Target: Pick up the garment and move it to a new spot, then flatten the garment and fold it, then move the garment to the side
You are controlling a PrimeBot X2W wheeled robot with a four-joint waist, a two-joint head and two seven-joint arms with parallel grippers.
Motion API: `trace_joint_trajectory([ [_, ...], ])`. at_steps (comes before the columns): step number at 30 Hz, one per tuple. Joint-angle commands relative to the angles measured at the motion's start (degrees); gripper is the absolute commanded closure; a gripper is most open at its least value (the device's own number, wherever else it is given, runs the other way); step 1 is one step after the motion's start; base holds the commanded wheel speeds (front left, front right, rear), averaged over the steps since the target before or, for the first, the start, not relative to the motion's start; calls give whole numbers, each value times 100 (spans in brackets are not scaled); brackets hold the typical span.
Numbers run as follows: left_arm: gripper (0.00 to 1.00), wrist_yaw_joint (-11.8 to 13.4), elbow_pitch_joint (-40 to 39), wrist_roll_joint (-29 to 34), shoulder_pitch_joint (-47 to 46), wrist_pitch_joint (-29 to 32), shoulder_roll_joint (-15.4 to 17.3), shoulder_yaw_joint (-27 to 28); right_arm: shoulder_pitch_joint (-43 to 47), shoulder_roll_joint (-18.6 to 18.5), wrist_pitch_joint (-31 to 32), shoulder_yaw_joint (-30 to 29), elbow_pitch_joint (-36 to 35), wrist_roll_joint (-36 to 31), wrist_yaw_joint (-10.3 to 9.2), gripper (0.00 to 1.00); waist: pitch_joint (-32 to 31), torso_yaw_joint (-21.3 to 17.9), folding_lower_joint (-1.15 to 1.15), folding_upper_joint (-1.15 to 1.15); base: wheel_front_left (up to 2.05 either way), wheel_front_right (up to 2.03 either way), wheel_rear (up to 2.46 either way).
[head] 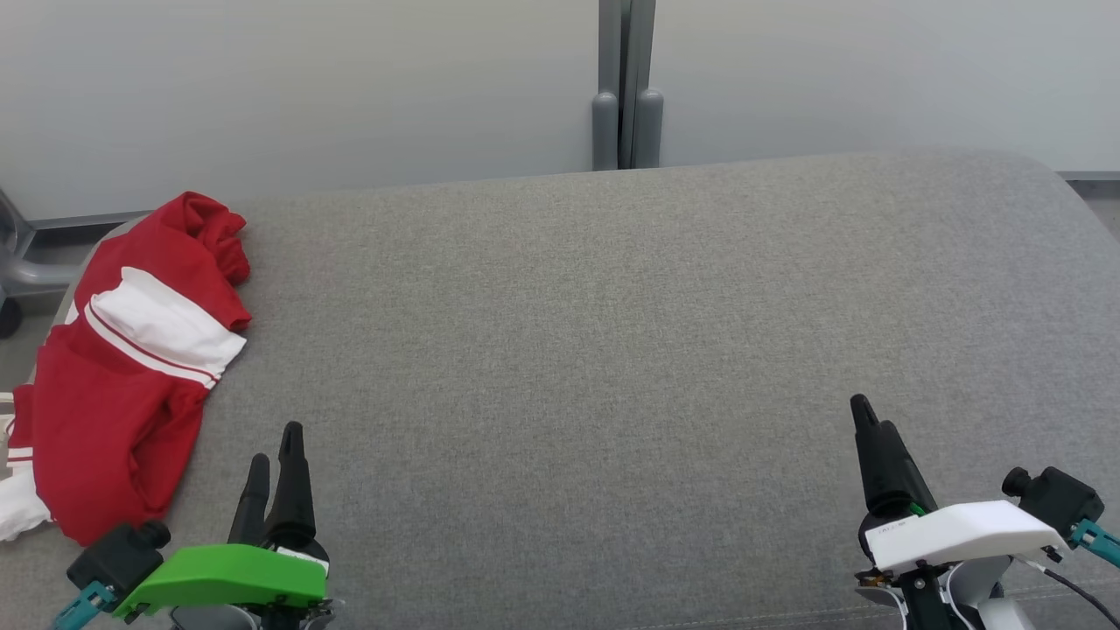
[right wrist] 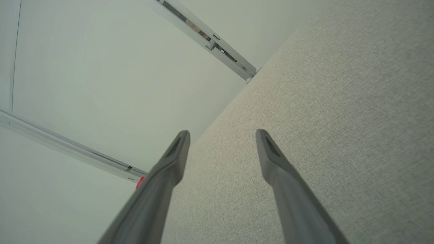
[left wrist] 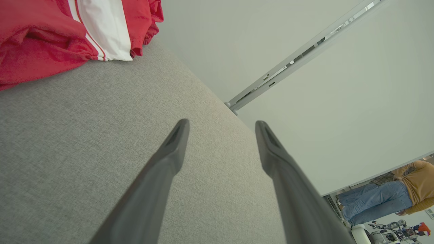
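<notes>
I was in what looked like a robot lab. Plain pale wall panels (head: 306, 87), joined by a grey metal post (head: 626, 87), stood behind my big table (head: 612, 306) covered in grey cloth. Past the edge of one panel, a person (left wrist: 383, 196) in jeans stood near some small machines (left wrist: 390, 234) on the floor.

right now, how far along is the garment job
Nothing looks done: the red and white garment lies bunched at the left edge of the grey fabric surface, not flat or folded. Nothing is in hand; both arms' jaws stand open and empty. Left: pick up, move, flatten, fold, set aside.
</notes>
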Motion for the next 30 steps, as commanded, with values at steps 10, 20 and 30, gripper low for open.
trace_joint_trajectory([
  [10, 0, 237, -38, 1366, -43, -249, 172, -205, -6, -34, -196, 162, -145, -1368, 2, 0, -50, -1, 0, 0, 0, 0, 0],
  [20, 0, 409, 111, 2140, 31, -443, 267, -322, -23, -38, -339, 216, -144, -2266, 2, 0, -102, -6, 0, 0, 0, 0, 0],
  [30, 0, 474, 247, 2754, 85, -618, 333, -475, 9, -42, -475, 278, -69, -2980, 2, 0, -155, -22, 0, 0, 0, 0, 0],
])
